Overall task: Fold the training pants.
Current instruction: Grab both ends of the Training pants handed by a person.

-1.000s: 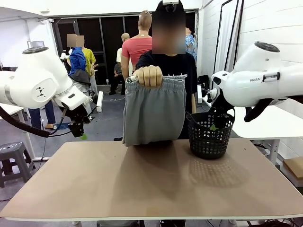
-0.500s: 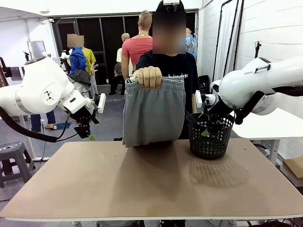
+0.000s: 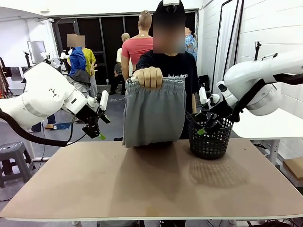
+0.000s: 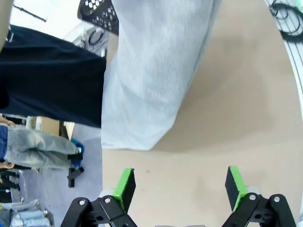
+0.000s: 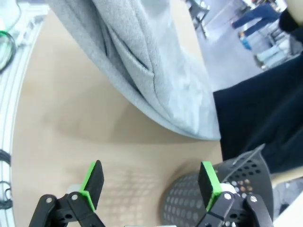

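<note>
Person's hand is gripping the gathered waistband of the training pants at chest height, knuckles toward the robot. The pants are hanging straight down in one folded drop over the far edge of the table. Whether the lower end is touching the top, I cannot tell.

Left arm is coming in from the left side, wrist pitched down and inward. The left gripper is hovering off the table's far left part, apart from the pants. In the left wrist view its jaws are standing wide with nothing between the green pads, and they are facing the pants' lower end across bare tabletop.

Right arm is reaching in from the right, forearm sloping down to the left. The right gripper is hanging at the near rim of the black mesh basket, which is standing just right of the pants. In the right wrist view the jaws are likewise spread wide and empty. The basket wall is lying under one finger and the grey cloth is ahead.
</note>
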You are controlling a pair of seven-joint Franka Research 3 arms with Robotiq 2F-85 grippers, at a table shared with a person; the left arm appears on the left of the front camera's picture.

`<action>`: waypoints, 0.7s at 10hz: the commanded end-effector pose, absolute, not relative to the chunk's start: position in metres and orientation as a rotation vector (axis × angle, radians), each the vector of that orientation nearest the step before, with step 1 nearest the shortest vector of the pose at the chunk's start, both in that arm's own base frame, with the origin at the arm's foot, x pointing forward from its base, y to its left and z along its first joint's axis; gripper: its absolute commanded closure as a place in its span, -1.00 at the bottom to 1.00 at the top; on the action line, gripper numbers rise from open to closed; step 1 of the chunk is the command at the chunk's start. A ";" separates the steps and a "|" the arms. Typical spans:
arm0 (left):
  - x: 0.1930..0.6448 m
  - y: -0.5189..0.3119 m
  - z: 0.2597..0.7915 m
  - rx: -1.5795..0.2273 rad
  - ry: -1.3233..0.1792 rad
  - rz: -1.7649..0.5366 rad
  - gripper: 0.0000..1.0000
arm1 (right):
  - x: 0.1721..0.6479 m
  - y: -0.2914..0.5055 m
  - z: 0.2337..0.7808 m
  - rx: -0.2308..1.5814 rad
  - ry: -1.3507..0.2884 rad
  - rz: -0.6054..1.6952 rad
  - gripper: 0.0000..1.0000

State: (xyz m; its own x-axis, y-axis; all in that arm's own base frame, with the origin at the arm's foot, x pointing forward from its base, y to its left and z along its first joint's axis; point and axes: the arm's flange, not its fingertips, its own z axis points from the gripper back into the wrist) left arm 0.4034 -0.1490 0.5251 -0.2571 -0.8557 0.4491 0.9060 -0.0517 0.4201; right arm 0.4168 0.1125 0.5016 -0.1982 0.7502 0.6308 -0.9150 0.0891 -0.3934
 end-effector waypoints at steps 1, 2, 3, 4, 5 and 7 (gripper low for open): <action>0.412 -0.149 0.525 -0.206 -0.823 -1.698 -1.00 | 0.431 0.117 0.492 0.351 -0.963 1.538 -1.00; 0.412 -0.150 0.526 -0.225 -0.846 -1.697 -1.00 | 0.432 0.119 0.491 0.395 -0.974 1.538 -1.00; 0.412 -0.151 0.527 -0.244 -0.874 -1.684 -1.00 | 0.432 0.122 0.490 0.441 -1.006 1.531 -1.00; 0.410 -0.153 0.527 -0.276 -0.894 -1.674 -1.00 | 0.431 0.125 0.490 0.475 -1.019 1.526 -1.00; 0.409 -0.155 0.528 -0.301 -0.912 -1.644 -1.00 | 0.428 0.130 0.491 0.498 -1.036 1.523 -1.00; 0.403 -0.163 0.531 -0.347 -0.969 -1.602 -1.00 | 0.417 0.136 0.497 0.560 -1.045 1.554 -1.00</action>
